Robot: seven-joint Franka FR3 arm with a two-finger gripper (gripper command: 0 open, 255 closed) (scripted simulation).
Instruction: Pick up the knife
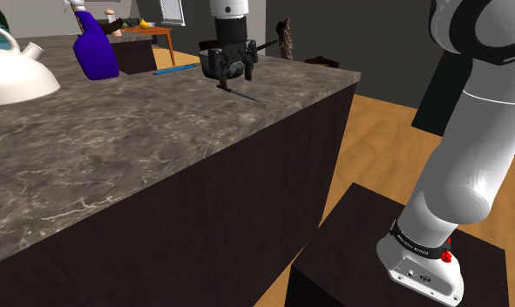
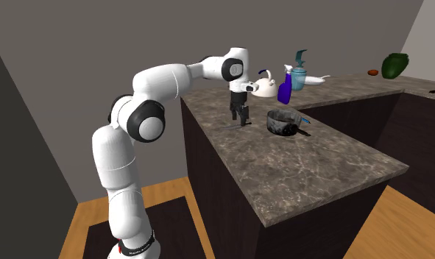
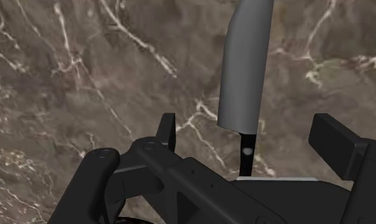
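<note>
**Operator:** Where is the knife lying?

**Spotter:** You have it flat on the dark marbled counter (image 1: pixel 116 166), directly under the gripper (image 1: pixel 233 77). In your wrist view the knife (image 3: pixel 247 70) points straight away from the hand, with the grey blade out ahead and the dark handle back between the fingers (image 3: pixel 167 130).

**Operator:** And how do the fingers stand?

**Spotter:** Yours are wide apart and clasp nothing. The handle sits about midway between them, with bare counter showing on either side of it.

**Operator:** How low is the hand?

**Spotter:** In your shoulder view the fingertips hang close over the knife. I can't tell whether they touch the stone.

**Operator:** What's nearby?

**Spotter:** You've a dark pan (image 2: pixel 284 121) near the gripper on the same counter. A blue spray bottle (image 2: pixel 284 90) and a white kettle (image 2: pixel 265 88) stand further along, well apart from the knife.
</note>
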